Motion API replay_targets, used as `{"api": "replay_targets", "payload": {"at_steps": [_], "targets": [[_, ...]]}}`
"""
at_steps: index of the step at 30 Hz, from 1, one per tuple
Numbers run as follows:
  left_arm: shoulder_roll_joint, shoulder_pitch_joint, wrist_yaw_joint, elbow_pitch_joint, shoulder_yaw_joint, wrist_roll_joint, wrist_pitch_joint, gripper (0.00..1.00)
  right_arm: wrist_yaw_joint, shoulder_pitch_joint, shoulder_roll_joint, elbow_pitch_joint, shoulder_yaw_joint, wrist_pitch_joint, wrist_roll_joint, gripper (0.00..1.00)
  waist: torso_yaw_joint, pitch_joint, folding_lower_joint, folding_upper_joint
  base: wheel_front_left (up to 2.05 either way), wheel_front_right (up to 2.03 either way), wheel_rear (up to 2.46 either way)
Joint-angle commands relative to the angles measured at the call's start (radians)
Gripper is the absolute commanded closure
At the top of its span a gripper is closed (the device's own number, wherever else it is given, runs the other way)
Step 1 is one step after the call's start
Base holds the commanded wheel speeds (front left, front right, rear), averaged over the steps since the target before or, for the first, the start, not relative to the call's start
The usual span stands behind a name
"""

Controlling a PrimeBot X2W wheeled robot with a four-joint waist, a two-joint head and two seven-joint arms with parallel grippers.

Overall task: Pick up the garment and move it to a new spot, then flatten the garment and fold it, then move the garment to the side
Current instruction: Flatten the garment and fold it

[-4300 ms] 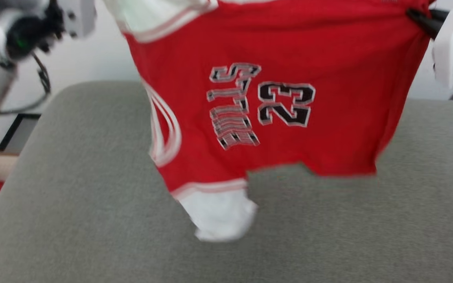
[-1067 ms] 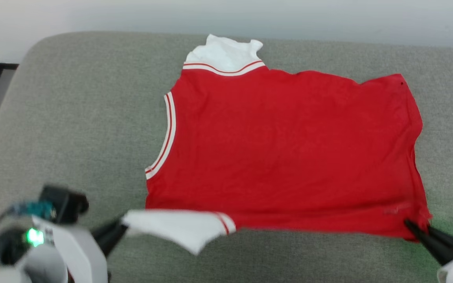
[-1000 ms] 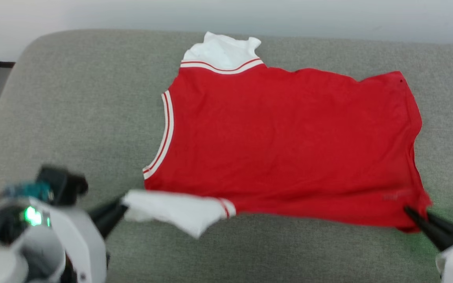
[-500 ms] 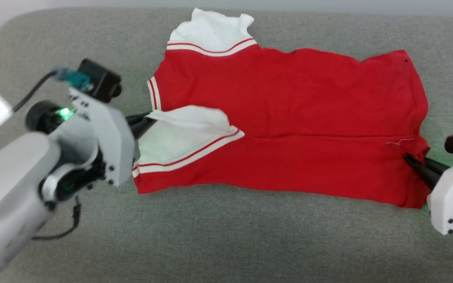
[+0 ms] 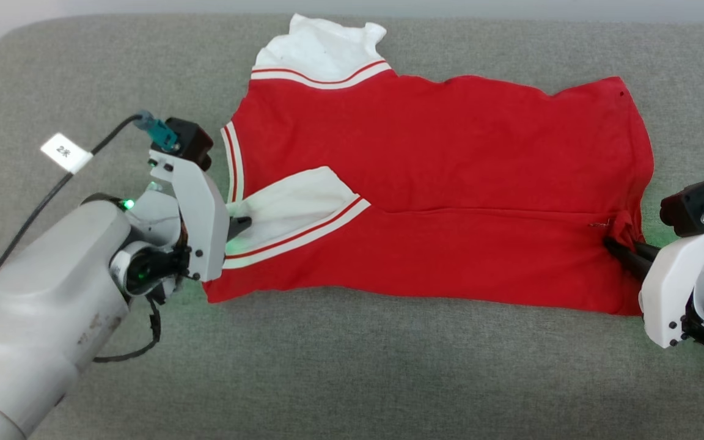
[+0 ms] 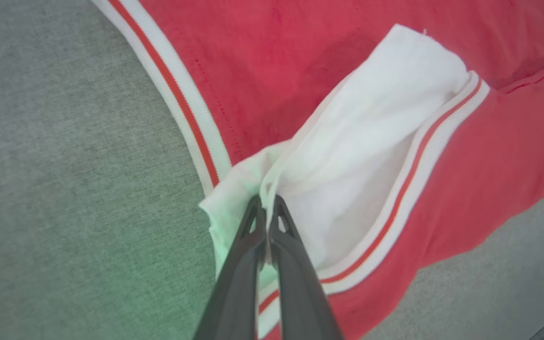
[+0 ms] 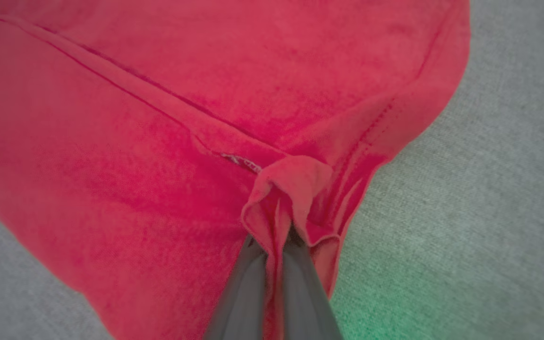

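The garment (image 5: 450,153), a red jersey with white sleeves and striped trim, lies spread on the grey cushion (image 5: 352,379) with its near strip folded up over the middle. At its left end, my left gripper (image 5: 243,225) is shut on the white sleeve (image 6: 361,156), pinching the cloth edge at the fingertips (image 6: 266,208). On the right, my right gripper (image 5: 610,243) is shut on a bunched red hem corner (image 7: 291,189). Another white sleeve (image 5: 321,46) sticks out at the far edge. The lettering is hidden.
A cable with a white tag (image 5: 66,151) runs from the left wrist across the cushion. Pale wall (image 5: 83,7) lies beyond the cushion's far edge. Bare grey cushion stretches in front of the garment and to both sides.
Earlier the garment hung in the air with its print showing; it was then laid flat. After that both grippers carried the near edge up over the middle. The camera has tilted down.
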Motion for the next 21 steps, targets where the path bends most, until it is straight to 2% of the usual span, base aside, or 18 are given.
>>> {"api": "replay_targets", "payload": {"at_steps": [1,2,3,4,5,6,7,17,21], "targets": [[-0.012,-0.010,-0.007,0.023,0.002,-0.009,-0.001,0.88,-0.001,0.002,0.012,0.029,0.031,0.023,0.012,1.00,-0.001,-0.004,0.0000,0.0000,0.00,0.00,0.00],[-0.017,-0.014,-0.010,0.032,0.003,-0.010,-0.009,0.67,-0.001,-0.004,0.013,0.032,0.041,0.022,0.015,1.00,-0.001,-0.006,0.0000,0.0000,0.00,0.00,0.00],[-0.018,-0.017,-0.011,0.042,0.005,-0.009,-0.018,0.53,-0.001,-0.015,0.014,0.037,0.045,0.015,0.016,0.96,-0.002,-0.008,0.0000,0.0000,0.00,0.00,0.00],[-0.020,-0.017,-0.011,0.052,0.011,-0.016,-0.025,0.00,-0.001,-0.025,0.015,0.044,0.048,0.012,0.019,0.69,-0.001,-0.011,0.0000,0.0000,0.00,0.00,0.00],[-0.023,-0.017,-0.012,0.061,0.013,-0.017,-0.032,0.00,-0.001,-0.029,0.016,0.052,0.053,0.011,0.022,0.48,0.000,-0.015,0.0000,0.0000,0.00,0.00,0.00],[-0.024,-0.020,-0.014,0.066,0.013,-0.014,-0.041,0.00,-0.001,-0.035,0.018,0.059,0.060,0.017,0.026,0.07,0.002,-0.019,0.0000,0.0000,0.00,0.00,0.00],[-0.023,-0.022,-0.015,0.072,0.015,-0.014,-0.050,0.00,-0.001,-0.040,0.019,0.066,0.067,0.021,0.028,0.00,0.004,-0.024,0.0000,0.0000,0.00,0.00,0.00],[0.002,0.011,-0.017,0.066,0.026,-0.026,-0.094,0.00,-0.001,-0.061,0.020,0.100,0.053,-0.005,0.045,0.00,0.021,-0.097,0.0000,0.0000,0.00,0.00,0.00],[0.033,0.049,0.007,0.023,0.024,-0.033,-0.096,0.00,-0.001,-0.051,0.026,0.087,0.010,-0.074,0.018,0.00,0.019,-0.131,0.0000,0.0000,0.00,0.00,0.00]]}}
